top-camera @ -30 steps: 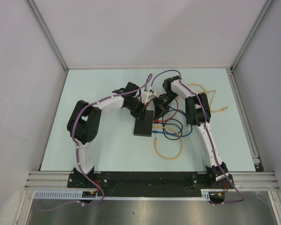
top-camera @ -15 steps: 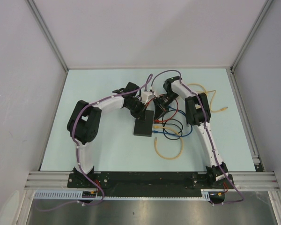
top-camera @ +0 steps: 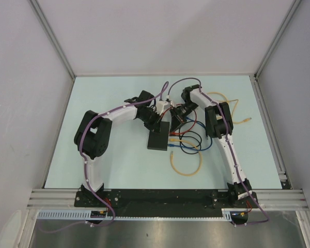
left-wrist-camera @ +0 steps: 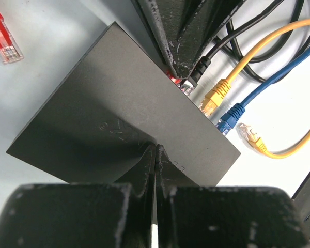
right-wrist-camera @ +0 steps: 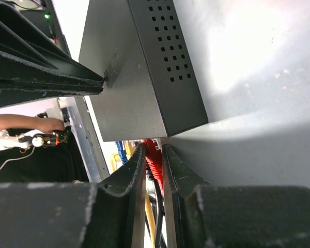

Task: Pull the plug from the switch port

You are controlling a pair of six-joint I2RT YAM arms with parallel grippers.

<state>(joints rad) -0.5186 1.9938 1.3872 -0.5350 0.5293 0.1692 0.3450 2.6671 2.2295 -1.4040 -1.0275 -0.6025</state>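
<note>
The flat matte-black switch box (top-camera: 158, 139) lies mid-counter (top-camera: 119, 165), with its ports on the 3 o'clock edge. Left fingers (left-wrist-camera: 151, 155), clenched on nothing, press down on its top. Right fingers (right-wrist-camera: 138, 163) pinch the red plug (right-wrist-camera: 154, 155), which looks seated in its port, so the pull itself remains.

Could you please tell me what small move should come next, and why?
Probably draw the right hand straight back from the switch: it is closed on the red plug seated there, and the shut left hand rests on the switch's top, bracing it.
</note>
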